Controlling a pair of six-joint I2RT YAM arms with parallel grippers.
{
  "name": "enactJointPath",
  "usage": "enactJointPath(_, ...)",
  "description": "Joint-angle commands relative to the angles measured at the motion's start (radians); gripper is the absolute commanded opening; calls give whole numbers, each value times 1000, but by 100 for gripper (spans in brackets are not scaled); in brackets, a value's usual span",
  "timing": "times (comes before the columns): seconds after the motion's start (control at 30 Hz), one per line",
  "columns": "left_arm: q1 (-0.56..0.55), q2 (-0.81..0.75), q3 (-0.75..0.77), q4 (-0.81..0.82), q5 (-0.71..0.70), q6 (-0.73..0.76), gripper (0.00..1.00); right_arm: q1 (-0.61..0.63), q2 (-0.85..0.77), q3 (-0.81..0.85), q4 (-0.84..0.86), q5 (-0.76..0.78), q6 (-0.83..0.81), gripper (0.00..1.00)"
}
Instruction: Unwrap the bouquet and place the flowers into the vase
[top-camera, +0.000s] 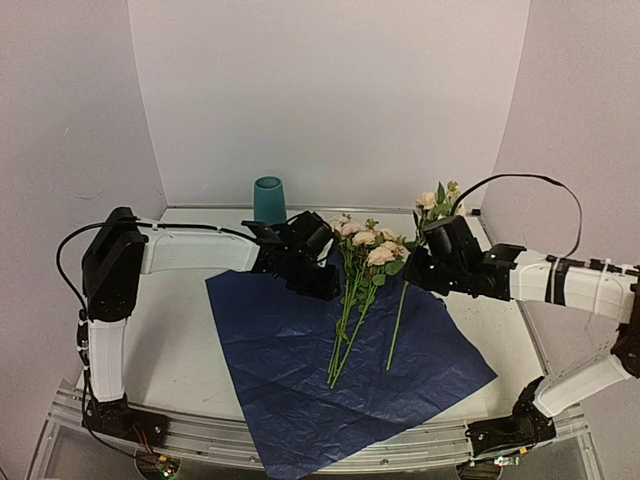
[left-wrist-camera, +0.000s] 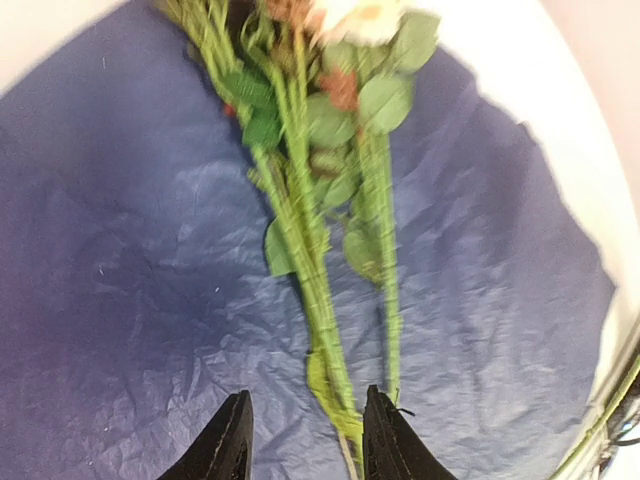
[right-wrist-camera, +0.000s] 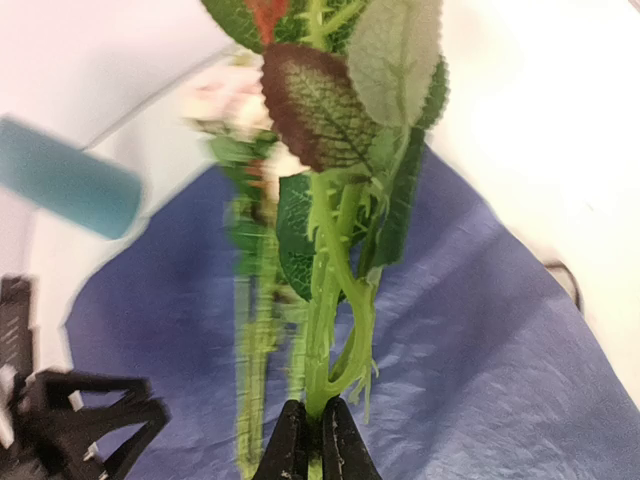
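Vase: the teal vase (top-camera: 268, 198) stands upright at the far edge of the tabletop (top-camera: 175, 345), left of centre; its inside cannot be made out.
Paper: the dark-blue sheet (top-camera: 300, 350) lies spread flat in the middle, and its near corner reaches the near edge.
Flowers: the bunch of flowers (top-camera: 358, 262) lies on the sheet with blooms far and stems pointing near, well apart from the vase.
Single flower: one single flower (top-camera: 430, 200) is lifted just right of the bunch, bloom uppermost and stem slanting down towards the sheet.
Right claw: the right claw (right-wrist-camera: 310, 440) is pinched tight on that flower's green stem.
Left claw: the left claw (left-wrist-camera: 305, 448) hangs over the sheet with its fingers part-way apart, gripping nothing.
Top view only: the vase's upright stance and both arms.
Left wrist view only: the stem ends run towards the gap between its fingers; the picture is blurred.
Right wrist view only: red-tinged leaves close above the grip.
In the way: the left claw sits between the vase and the bunch.
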Motion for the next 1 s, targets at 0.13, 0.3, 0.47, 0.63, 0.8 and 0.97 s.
enactJointPath(0.13,4,-229,27,182,140,-50,48,-1,-217,-105,345,-400,-377,0)
enactJointPath(0.3,4,-389,-158,535,265,-114,59,-1,-241,-107,404,-515,-375,0)
enactJointPath(0.47,3,-437,-207,655,306,-117,65,0,-236,-97,440,-595,-368,0)
enactJointPath(0.63,-2,-379,-150,657,375,-133,63,-1,-212,-75,456,-658,-363,0)
enactJointPath(0.8,-5,-327,-114,658,411,-153,59,-1,-207,-72,472,-676,-355,0)
enactJointPath(0.97,-4,-296,-95,658,428,-164,57,1,-207,-73,478,-690,-351,0)
